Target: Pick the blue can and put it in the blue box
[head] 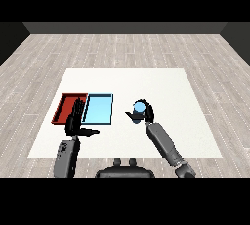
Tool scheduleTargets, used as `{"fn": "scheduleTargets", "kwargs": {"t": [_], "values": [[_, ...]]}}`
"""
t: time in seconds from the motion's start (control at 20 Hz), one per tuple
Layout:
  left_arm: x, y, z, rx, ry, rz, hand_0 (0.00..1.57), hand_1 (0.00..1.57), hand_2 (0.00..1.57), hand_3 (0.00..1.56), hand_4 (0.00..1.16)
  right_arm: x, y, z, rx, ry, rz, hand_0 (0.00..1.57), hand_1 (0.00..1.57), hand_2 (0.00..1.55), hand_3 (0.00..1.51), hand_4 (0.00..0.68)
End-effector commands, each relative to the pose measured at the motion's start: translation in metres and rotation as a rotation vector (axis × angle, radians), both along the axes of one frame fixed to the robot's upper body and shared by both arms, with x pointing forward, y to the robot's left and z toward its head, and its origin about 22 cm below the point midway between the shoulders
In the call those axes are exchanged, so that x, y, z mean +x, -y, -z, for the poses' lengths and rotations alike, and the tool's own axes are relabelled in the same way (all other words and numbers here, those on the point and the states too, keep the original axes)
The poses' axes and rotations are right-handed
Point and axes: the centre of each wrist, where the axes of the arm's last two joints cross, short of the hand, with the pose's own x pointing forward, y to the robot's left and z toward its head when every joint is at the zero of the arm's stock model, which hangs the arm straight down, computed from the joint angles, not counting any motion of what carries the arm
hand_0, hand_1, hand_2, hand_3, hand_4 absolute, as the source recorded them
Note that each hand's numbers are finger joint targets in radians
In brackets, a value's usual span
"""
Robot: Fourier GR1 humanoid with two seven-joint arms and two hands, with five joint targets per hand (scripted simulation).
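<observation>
Right hand point(144, 114) curled round blue can point(139, 107), held right of the light blue tray point(99, 109), apart from it. Red tray point(65, 106) adjoins on the left. Left hand point(76, 121), fingers straight, overlaps both trays' near edges. White table point(161, 87).

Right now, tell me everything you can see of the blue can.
The blue can is a small light blue cylinder seen mostly from above, so its round top shows. It appears upright. The right hand curls round it, black fingers and thumb wrapping its sides and hiding most of its body. It sits to the right of the light blue tray, apart from it, over the white table. Whether it rests on the table or is lifted cannot be told. No label or markings show.
</observation>
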Motion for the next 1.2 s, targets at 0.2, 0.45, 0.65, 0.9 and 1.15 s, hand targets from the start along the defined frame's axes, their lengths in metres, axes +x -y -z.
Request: {"fn": "scheduleTargets", "kwargs": {"t": [0.2,0.45,0.65,0.9,1.15], "values": [[0.0,0.046,0.004,0.026,-0.108,0.097,0.0,0.0,0.0,0.0,0.0,0.015,0.008,-0.051,-0.082,0.143,-0.049,1.44,1.44,1.45,1.4,0.615],[0.014,0.055,0.005,0.044,-0.121,0.112,0.0,0.0,0.0,0.0,0.0,-0.012,-0.005,-0.08,-0.11,0.18,-0.041,1.42,1.42,1.45,1.4,0.616],[0.016,0.062,0.004,0.049,-0.132,0.099,0.0,0.0,0.0,0.0,0.0,-0.003,0.009,-0.074,-0.151,0.169,-0.048,1.44,1.44,1.45,1.4,0.606],[0.024,0.098,0.021,0.019,-0.179,0.19,0.0,0.0,0.0,0.0,0.0,0.003,0.009,-0.088,-0.165,0.177,-0.055,1.44,1.44,1.45,1.4,0.606],[0.023,0.113,0.009,0.004,-0.242,0.209,0.0,0.0,0.0,0.0,0.0,-0.007,-0.013,-0.08,-0.15,0.182,-0.065,1.45,1.45,1.45,1.4,0.612]]}}
